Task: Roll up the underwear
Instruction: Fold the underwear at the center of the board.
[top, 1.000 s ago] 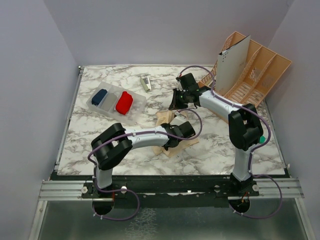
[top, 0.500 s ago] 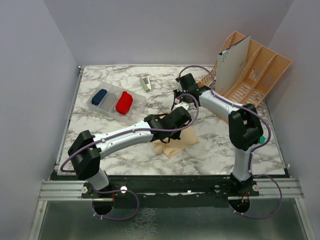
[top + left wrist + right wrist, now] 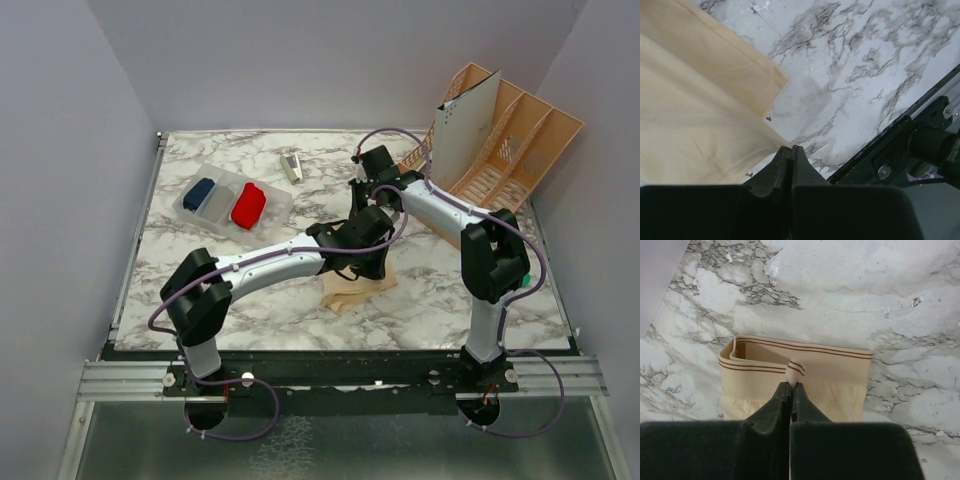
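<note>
left gripper (image 3: 791, 150): clenched, fingertips pressed flat together. Tips sit right at the corner of the cloth; can't tell if any fabric is nipped.
right gripper (image 3: 791, 385): clenched on the beige underwear (image 3: 830, 370), a small bump of the brown-striped waistband pinched up between the tips.
beige underwear position: middle of the marble table (image 3: 200, 280), near the front edge, partly under both gripper heads. Folded, with the waistband doubled over at the left in the right wrist view.
arms: left arm stretched out to the table centre, right arm bent back toward it. The two gripper heads are close together over the cloth.
red roll (image 3: 248, 205): in the clear tray (image 3: 276, 208) at far left, next to a grey roll (image 3: 220, 200) and a blue roll (image 3: 198, 193).
far right: peach slatted rack (image 3: 510, 135), tilted, with a white board (image 3: 465, 130) standing in it.
small object (image 3: 291, 166): behind the tray, too small to identify.
</note>
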`<state>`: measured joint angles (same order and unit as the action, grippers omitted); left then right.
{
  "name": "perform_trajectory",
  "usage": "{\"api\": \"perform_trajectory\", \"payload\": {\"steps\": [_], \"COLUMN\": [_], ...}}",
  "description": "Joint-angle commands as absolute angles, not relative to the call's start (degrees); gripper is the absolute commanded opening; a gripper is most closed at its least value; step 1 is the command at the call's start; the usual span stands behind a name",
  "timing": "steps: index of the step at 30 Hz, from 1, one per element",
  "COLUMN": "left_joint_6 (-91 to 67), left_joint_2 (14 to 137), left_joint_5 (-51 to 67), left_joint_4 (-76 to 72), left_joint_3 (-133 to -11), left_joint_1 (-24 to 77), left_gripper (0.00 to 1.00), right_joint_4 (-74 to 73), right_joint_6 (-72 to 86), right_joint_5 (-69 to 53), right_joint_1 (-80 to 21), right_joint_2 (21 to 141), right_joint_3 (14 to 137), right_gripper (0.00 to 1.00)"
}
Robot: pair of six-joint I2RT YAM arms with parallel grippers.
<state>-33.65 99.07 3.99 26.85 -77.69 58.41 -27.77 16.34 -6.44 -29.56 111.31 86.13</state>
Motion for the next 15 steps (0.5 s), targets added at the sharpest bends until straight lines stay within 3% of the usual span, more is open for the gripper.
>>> {"api": "perform_trajectory", "payload": {"steps": [1,15], "left_joint_6": [-37.1,-40.4], "left_joint_2": [103.0,110.6], "left_joint_5": [10.9,6.7], "left_joint_4": [22.8,19.5], "left_joint_3": [-81.2,-83.2], "left_joint_1": [58.8,58.7], "left_gripper": [0.0,0.0], "right_joint_4": [-27.1,-25.2], "right_joint_6": [12.6,10.5], "right_joint_5": [-4.4,-14.4], "right_joint_1": [-28.7,-25.5], "right_joint_2": [110.9,116.5], "right_joint_3": [85.8,86.0], "right_gripper": [0.0,0.03]}}
